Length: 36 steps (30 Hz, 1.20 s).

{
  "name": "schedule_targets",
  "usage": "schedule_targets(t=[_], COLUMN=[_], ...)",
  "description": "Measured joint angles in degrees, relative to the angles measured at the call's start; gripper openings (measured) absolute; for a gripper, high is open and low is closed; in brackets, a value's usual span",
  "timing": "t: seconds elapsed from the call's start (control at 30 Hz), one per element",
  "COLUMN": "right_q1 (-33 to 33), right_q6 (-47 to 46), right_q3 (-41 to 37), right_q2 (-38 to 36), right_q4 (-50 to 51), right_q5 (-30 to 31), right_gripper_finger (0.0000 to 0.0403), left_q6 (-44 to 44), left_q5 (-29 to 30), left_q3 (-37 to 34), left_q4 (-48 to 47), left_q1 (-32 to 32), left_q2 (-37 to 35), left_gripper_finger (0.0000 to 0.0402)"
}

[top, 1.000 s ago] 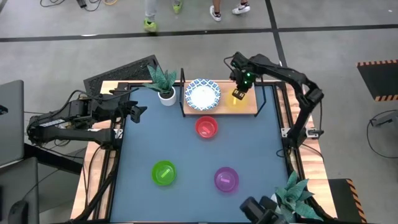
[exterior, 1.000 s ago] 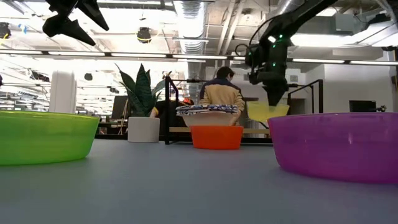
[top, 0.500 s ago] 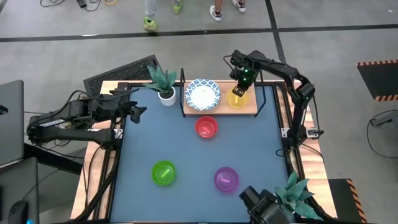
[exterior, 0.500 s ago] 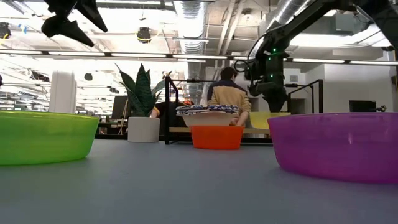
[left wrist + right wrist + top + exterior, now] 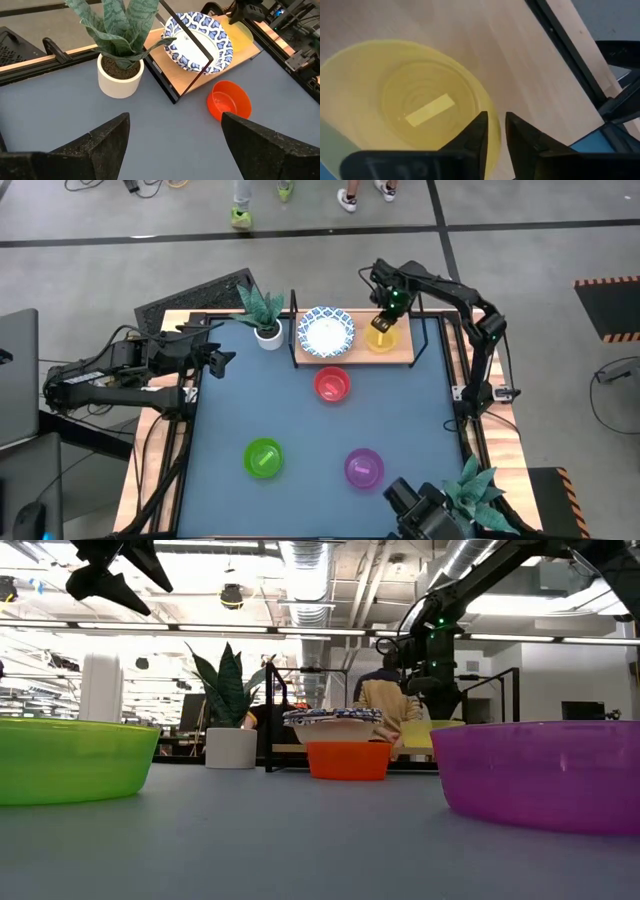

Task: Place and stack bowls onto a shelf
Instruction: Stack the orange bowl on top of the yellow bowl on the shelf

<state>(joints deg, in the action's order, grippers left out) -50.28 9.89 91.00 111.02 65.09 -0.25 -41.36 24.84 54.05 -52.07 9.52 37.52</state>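
Observation:
The yellow bowl [image 5: 381, 339] [image 5: 420, 110] stands on the right part of the wooden shelf [image 5: 402, 357], under my right gripper [image 5: 386, 321] [image 5: 495, 145], which is opening at its rim. A white bowl with a blue patterned rim [image 5: 326, 332] [image 5: 197, 42] sits on the shelf's left part. The red bowl [image 5: 332, 385] rests on the table just in front of the shelf. The green bowl [image 5: 263, 457] and the purple bowl [image 5: 364, 467] stand near the table's near edge. My left gripper [image 5: 222, 358] [image 5: 175, 145] hangs open above the table's left side. My right gripper is letting go of the yellow bowl's rim [image 5: 491, 117], one finger [image 5: 477, 137] inside the bowl and the other finger [image 5: 522, 137] outside. The fingers come from above, pointing down. The bowl sits upright with its base on the shelf board [image 5: 530, 75].
A potted plant in a white pot [image 5: 268, 335] stands left of the shelf, and another plant [image 5: 475, 490] stands at the near right corner. The shelf's thin black frame [image 5: 192, 47] rises at its ends. A person [image 5: 385, 700] stands behind the table.
My right gripper has come down and moved slightly toward the table's left, setting the tilted, hanging yellow bowl upright on the shelf's right part. The right arm's elbow has drawn in. The left arm has kept still.

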Motion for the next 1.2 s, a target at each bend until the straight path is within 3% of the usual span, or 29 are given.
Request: schedule_targets(t=[0.17,0.37,0.7,0.97,1.07,1.2], right_q1=[-0.2,-0.2,5.6,21.7,27.7,34.8], right_q6=[-3.0,-6.8,-13.5,-23.0,-29.1,-40.3], right_q3=[1.2,9.2,22.0,20.3,15.8,5.5], right_q2=[0.0,0.0,-0.5,-5.6,-8.8,-13.8], right_q4=[-1.2,0.3,12.1,20.4,18.7,13.5], right_q5=[0.6,0.6,0.2,0.4,1.7,8.9], right_gripper_finger=[0.0134,0.0171,0.0172,0.0171,0.0171,0.0171], left_q6=[0.0,0.0,0.0,0.3,0.3,0.7], left_q5=[0.0,0.0,-0.2,-0.9,-1.6,-3.7], left_q3=[0.0,0.0,0.0,0.0,0.0,0.0], left_q4=[0.0,0.0,0.0,-0.1,-0.2,-0.2], left_q1=[0.0,0.0,0.0,0.0,0.0,0.0], left_q2=[0.0,0.0,0.0,0.0,0.0,0.0], left_gripper_finger=[0.03,0.03,0.03,0.03,0.03,0.03])
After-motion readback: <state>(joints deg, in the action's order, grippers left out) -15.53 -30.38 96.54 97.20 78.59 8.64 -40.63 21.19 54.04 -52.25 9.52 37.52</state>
